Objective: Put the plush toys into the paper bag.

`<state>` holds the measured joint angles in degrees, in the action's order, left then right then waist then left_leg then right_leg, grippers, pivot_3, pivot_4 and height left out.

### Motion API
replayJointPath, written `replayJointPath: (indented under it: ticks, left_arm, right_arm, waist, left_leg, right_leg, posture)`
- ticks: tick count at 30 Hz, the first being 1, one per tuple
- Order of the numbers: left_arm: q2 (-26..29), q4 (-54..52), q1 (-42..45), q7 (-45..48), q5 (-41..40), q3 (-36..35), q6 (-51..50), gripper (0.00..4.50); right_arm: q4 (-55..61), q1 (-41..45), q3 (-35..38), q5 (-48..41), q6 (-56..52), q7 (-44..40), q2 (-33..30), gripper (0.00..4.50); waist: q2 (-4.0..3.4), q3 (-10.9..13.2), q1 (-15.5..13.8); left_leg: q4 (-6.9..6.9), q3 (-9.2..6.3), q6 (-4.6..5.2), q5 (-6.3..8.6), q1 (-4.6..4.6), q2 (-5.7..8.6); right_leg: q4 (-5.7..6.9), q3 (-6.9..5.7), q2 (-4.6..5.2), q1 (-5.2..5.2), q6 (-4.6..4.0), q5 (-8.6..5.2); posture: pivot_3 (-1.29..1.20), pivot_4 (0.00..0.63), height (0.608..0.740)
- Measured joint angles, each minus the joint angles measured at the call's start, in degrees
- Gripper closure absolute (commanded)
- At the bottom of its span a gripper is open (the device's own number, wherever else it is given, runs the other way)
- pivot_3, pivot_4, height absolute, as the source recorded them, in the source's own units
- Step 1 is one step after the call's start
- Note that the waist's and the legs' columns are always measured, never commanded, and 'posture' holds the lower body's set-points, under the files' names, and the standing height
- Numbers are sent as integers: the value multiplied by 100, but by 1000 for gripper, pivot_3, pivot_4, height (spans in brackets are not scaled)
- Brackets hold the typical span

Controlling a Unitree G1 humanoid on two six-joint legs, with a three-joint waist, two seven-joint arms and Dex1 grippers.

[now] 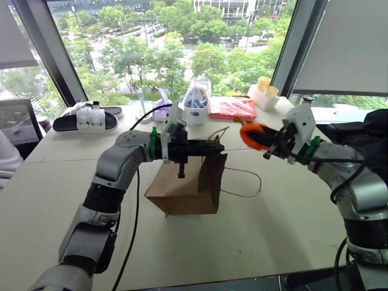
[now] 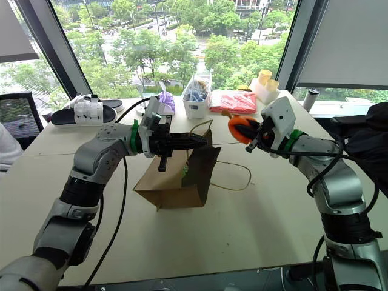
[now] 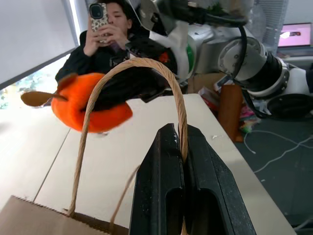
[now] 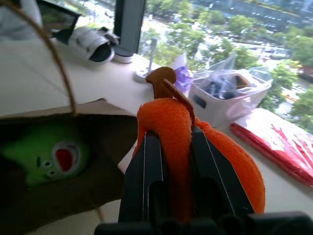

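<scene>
The orange plush toy point(image 1: 253, 134) hangs in the air above the tabletop point(image 1: 254, 230), pinched between the two black fingers of the right gripper point(image 1: 268, 145), which press into its soft body so that it bulges on either side; its brown stalks point(image 4: 161, 78) stick out past the fingertips. It is to the right of the paper bag point(image 1: 188, 185) and higher than the bag's mouth, not yet over it. The green plush toy point(image 4: 46, 156) already lies inside the bag, its face with a red mouth showing through the opening. The bag stands on the tabletop, tilted, with its mouth drawn up toward the left gripper point(image 1: 209, 147), whose fingers are squeezed together on one cord handle point(image 3: 132, 88) and hold it up in a loop. The other cord handle point(image 1: 248, 182) lies slack on the tabletop beside the bag. Behind the bag, near the window, are a clear plastic bag with blue contents point(image 1: 197, 100), a purple lump point(image 1: 161, 109) and a flat red packet point(image 1: 233, 109). In the left wrist view a person point(image 3: 110, 44) sits beyond the table holding up a phone point(image 3: 99, 12).
</scene>
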<state>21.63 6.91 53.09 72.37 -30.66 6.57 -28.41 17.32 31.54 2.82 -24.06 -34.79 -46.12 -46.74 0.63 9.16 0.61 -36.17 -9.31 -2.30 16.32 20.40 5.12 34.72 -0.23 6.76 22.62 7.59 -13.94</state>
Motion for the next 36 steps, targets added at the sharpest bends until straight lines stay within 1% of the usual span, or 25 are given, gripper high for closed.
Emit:
replayJointPath:
  ticks: [2, 4, 11, 14, 17, 21, 24, 28, 30, 36]
  left_arm:
    - [-84, 107, 162, 63, -26, -4, -51, 4500]
    - [-139, 131, 248, 99, -79, -6, -97, 4500]
    - [-212, 251, 335, 254, -62, 72, -82, 4500]
    - [-221, 277, 337, 276, -62, 72, -82, 4500]
    - [-253, 284, 340, 310, -63, 75, -83, 4500]
    - [-222, 317, 344, 338, -59, 41, -91, 4500]
    - [-171, 335, 335, 306, 10, -33, -117, 4500]
    - [-453, 128, 339, 246, -27, 113, -154, 4500]
    - [-418, 112, 324, 220, -30, 106, -184, 4500]
    - [-402, 73, 243, 26, -111, 85, -273, 4500]
  right_arm:
    - [202, -118, -278, 46, -55, -283, -229, 4490]
    - [290, -192, -404, 88, -66, -347, -231, 4490]
    - [456, -220, -625, 92, -140, -183, 287, 4490]
    - [520, -132, -911, 187, -105, -217, 360, 4490]
    - [455, 105, -1373, 560, 181, -332, 390, 4490]
    - [-103, 502, -1989, 1255, 808, -583, 543, 4490]
    - [-475, 699, -2251, 1619, 1291, -792, 722, 4490]
    - [-1051, 819, -3024, 2099, 1894, -1091, 1246, 4490]
    - [-1245, 829, -3077, 2204, 2056, -1140, 1291, 4490]
    - [-2054, 1227, -3241, 3022, 2933, -1091, 1457, 4490]
  waist:
    - [2, 1, 5]
    - [2, 1, 12]
    - [2, 1, 9]
    - [2, 1, 6]
    - [2, 1, 9]
    - [2, 1, 44]
    - [2, 1, 33]
    - [10, -4, 21]
    - [10, -4, 20]
    - [10, -4, 33]
  left_leg:
    - [1, 0, 0, 0, 3, 0]
    - [4, 0, 1, 1, 2, 0]
    - [10, -12, -28, -15, 6, -4]
    - [7, -15, -27, -15, 7, -2]
    - [7, -14, -28, -15, 6, -2]
    - [10, -11, -31, -17, 3, -2]
    - [11, -12, -34, -19, 6, -2]
    - [8, -14, -35, -19, 11, 0]
    - [6, -20, -35, -19, 10, 1]
    - [9, -22, -40, -22, 6, 0]
  right_leg:
    - [-8, 0, 0, 0, 0, 0]
    - [-11, 0, 2, 1, 1, 0]
    - [-16, 2, 1, 7, 0, 1]
    - [-19, 2, 2, 4, 1, 1]
    - [-19, 2, 2, 4, 1, 1]
    - [-17, 2, 0, 7, 1, 1]
    - [-16, 1, 0, 10, 1, 1]
    - [-19, 1, 1, 8, 2, 2]
    - [-18, 3, 1, 8, 2, 2]
    - [-8, 3, 0, 13, 1, 3]
  posture:
    - [0, 150, 740]
    - [0, 150, 740]
    - [0, 150, 740]
    - [0, 150, 740]
    - [0, 150, 740]
    - [0, 150, 740]
    - [0, 150, 740]
    - [0, 150, 740]
    - [0, 150, 740]
    - [0, 150, 740]
